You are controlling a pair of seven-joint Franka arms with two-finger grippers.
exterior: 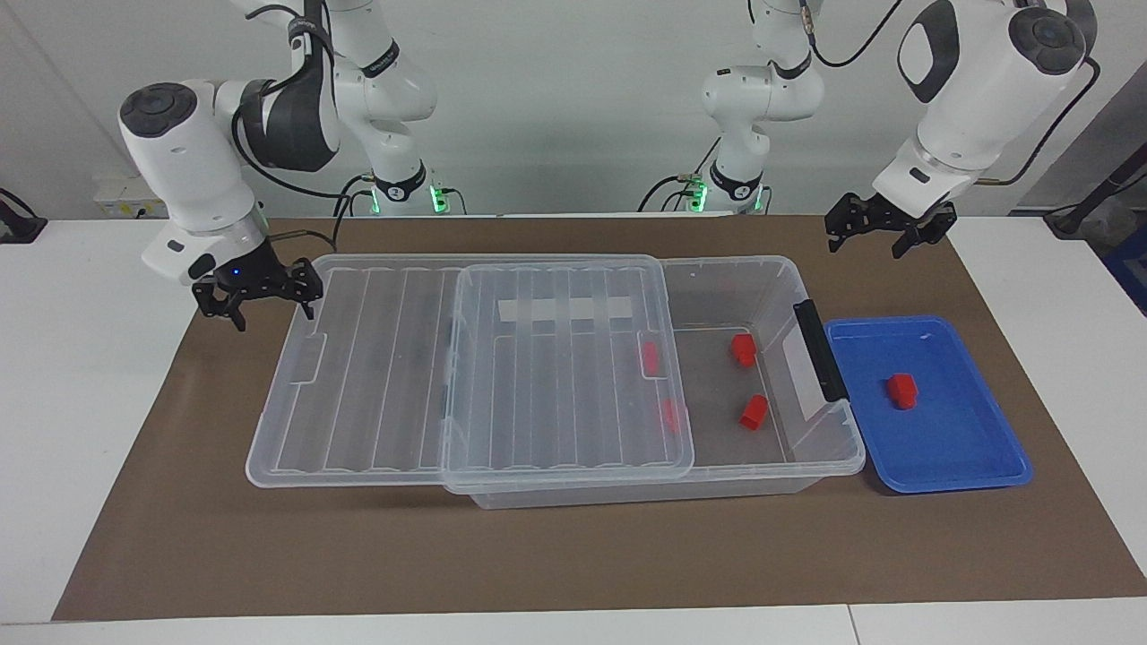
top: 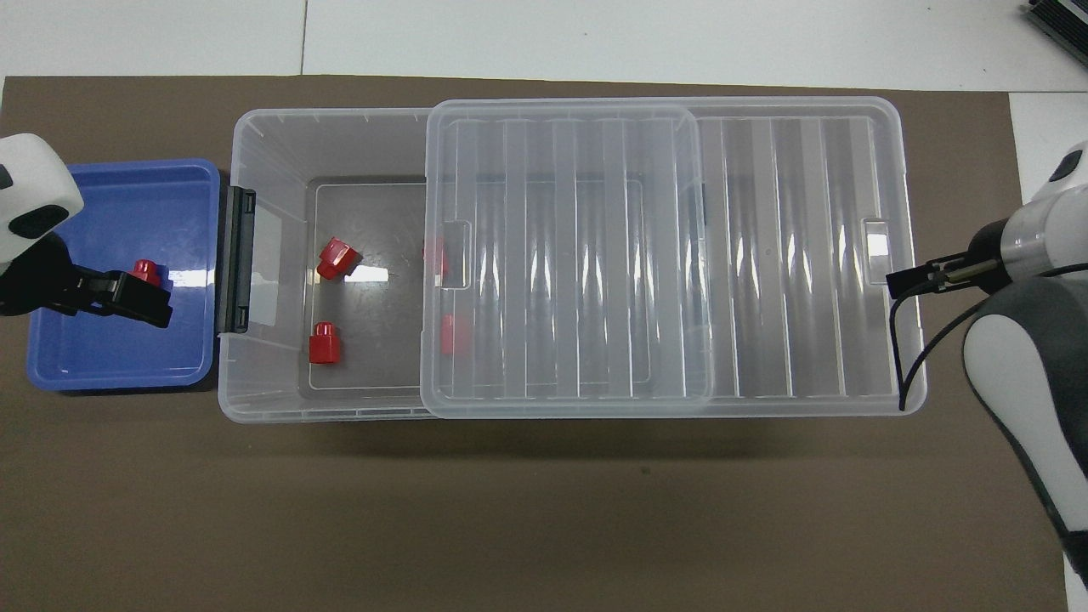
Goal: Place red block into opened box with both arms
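One red block (exterior: 902,391) (top: 146,271) lies in the blue tray (exterior: 950,439) (top: 102,357). The clear box (exterior: 771,278) (top: 272,136) stands beside it, black handle (exterior: 817,349) toward the tray. Its lid (exterior: 376,376) (top: 790,255) is slid toward the right arm's end and covers about half the box. Two red blocks (exterior: 742,349) (exterior: 753,412) lie on the uncovered floor, and two more (exterior: 647,356) (exterior: 670,414) show through the lid. My left gripper (exterior: 883,242) (top: 136,299) hangs open and empty over the tray. My right gripper (exterior: 269,305) (top: 905,279) is open, just above the lid's overhanging end.
A brown mat (exterior: 573,555) covers the table's middle, with white table top around it. The lid's overhanging half sticks out well past the box toward the right arm's end.
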